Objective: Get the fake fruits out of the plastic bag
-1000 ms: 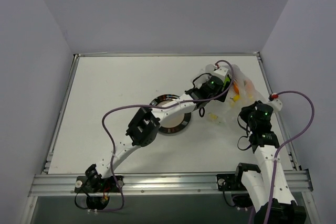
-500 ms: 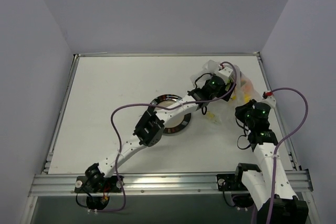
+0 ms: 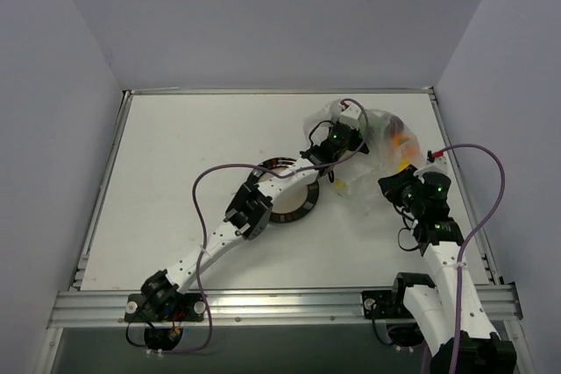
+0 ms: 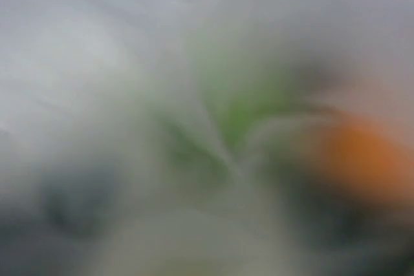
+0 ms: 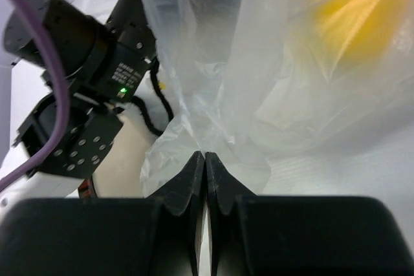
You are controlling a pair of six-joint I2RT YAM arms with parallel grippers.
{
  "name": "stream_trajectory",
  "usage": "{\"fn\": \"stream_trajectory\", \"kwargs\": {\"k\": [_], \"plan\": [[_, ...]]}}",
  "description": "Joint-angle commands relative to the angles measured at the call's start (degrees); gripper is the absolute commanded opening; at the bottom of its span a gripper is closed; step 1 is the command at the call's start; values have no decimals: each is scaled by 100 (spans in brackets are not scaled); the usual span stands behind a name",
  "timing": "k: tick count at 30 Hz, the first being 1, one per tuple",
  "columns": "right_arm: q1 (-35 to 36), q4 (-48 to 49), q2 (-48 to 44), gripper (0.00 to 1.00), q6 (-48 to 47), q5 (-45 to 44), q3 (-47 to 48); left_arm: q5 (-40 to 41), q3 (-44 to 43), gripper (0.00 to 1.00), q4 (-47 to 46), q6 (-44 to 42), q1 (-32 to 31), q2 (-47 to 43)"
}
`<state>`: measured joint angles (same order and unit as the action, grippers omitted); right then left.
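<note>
The crinkly whitish plastic bag (image 3: 379,137) lies at the back right of the table. My right gripper (image 5: 205,157) is shut on a fold of the bag (image 5: 213,63) at its near edge. A yellow fruit (image 5: 352,21) shows through the bag in the right wrist view, and an orange fruit (image 3: 400,138) shows through it from above. My left gripper (image 3: 344,129) is pushed into the bag's left side, and its fingers are hidden by plastic. The left wrist view is a blur of plastic, with a green patch (image 4: 249,98) and an orange patch (image 4: 365,156).
A round cream plate (image 3: 294,209) with a dark rim lies mid-table, partly under the left arm. The left arm's purple cable (image 3: 206,194) loops over the table. The table's right rail (image 3: 465,190) runs close beside the right arm.
My left gripper has moved left and back, deeper into the bag. My right gripper has shifted left with the bag's edge. The bag has bunched up and moved left.
</note>
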<state>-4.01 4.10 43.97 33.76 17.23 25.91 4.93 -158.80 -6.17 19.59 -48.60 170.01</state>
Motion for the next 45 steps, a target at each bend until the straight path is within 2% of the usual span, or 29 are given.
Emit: {"fn": "stream_trajectory", "kwargs": {"k": [1,2,3,5,6,10,13,18,23,24,25,29,32,35,36,38,41,43,45], "plan": [[50,21,-352,0,-168,421,-68,-62,-398,98,-971,299,26,-39],[50,-23,-406,0,-159,439,-86,-62,-380,94,-1086,299,26,-4],[50,-67,-450,0,-133,465,-95,-62,-380,84,-1262,317,35,23],[58,-215,-494,0,-150,518,-60,-176,-397,71,-1430,369,52,67],[58,-269,-503,0,-168,500,-51,-194,-397,57,-1517,378,52,93],[67,-339,-503,0,-194,299,-60,-422,-56,34,-1729,344,35,-73],[67,-331,-459,0,-203,44,-16,-493,936,25,-2097,221,0,-678],[58,-120,-205,0,-229,-281,37,-642,2894,18,-2949,97,-141,-1927],[50,-85,-247,0,-265,-449,46,-554,4101,11,-3469,299,-176,-2770],[41,-93,-396,0,-238,-501,19,-554,4268,6,-3530,334,-185,-2885],[41,-154,-476,0,-221,-589,-7,-528,4705,5,-3592,352,-194,-3017],[32,-225,-591,0,-115,-1334,2,-212,5839,2,-3891,326,-334,-3833],[14,-208,-267,0,-115,-1530,185,-11,5870,3,-3532,89,-466,-3915],[-64,-601,-361,0,-141,-2816,414,8,6035,3,-3197,359,-492,-4011],[-108,-603,-449,0,-124,-2979,397,17,6167,3,-3232,448,-519,-4055],[-310,-472,-582,0,-2,-2981,353,139,6422,3,-3285,580,-711,-4169],[-425,-279,-284,2,157,-2734,406,210,6713,3,-3285,703,-966,-4152],[-443,-182,67,5,236,-3266,354,245,6748,3,-3258,896,-1195,-4108],[-731,-112,365,5,280,-3472,362,219,6792,3,-3460,1178,-1336,-4011]]}}
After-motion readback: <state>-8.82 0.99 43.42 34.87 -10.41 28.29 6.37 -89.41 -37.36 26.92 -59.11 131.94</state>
